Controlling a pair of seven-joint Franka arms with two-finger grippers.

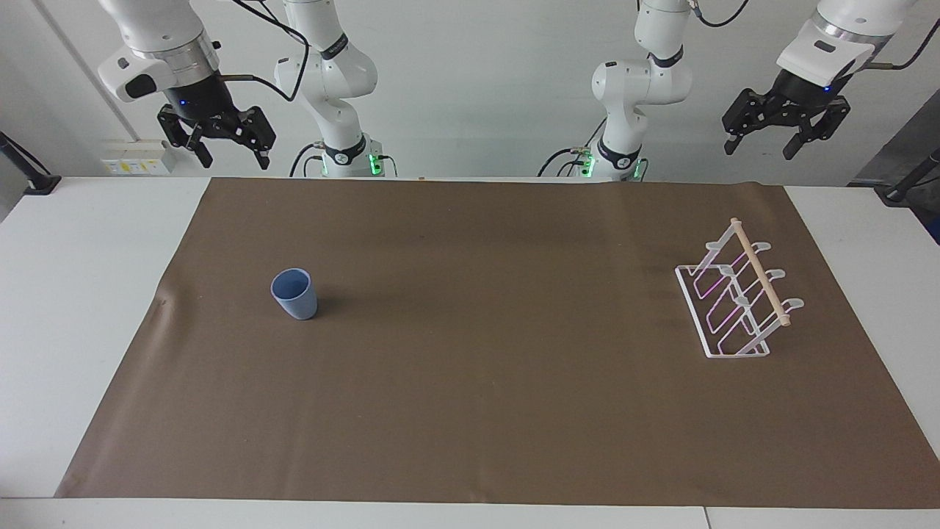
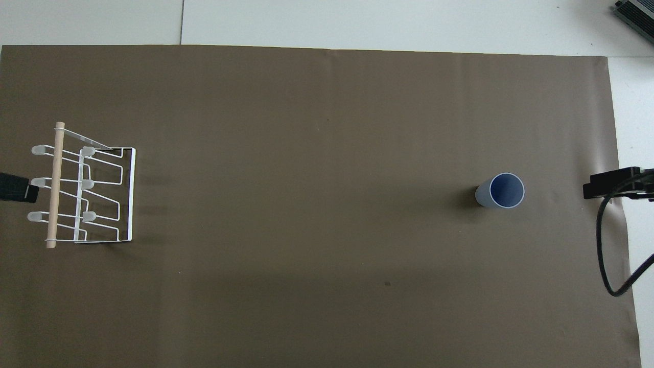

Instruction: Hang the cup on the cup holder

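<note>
The right pincer hangs released, high above the table's right-arm end; the left pincer hangs released, high above the other end. Both arms wait, elbows raised. A brown mat covers the white table before a pale wall. The light-blue cup stands upright on it, at nine o'clock from the white wire cup holder, well apart.

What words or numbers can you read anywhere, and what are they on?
None can be read.
The cup is plain light blue, no print.
The cup holder shows no label.
The small marks on the arm joints by the bases are too small to read.
</note>
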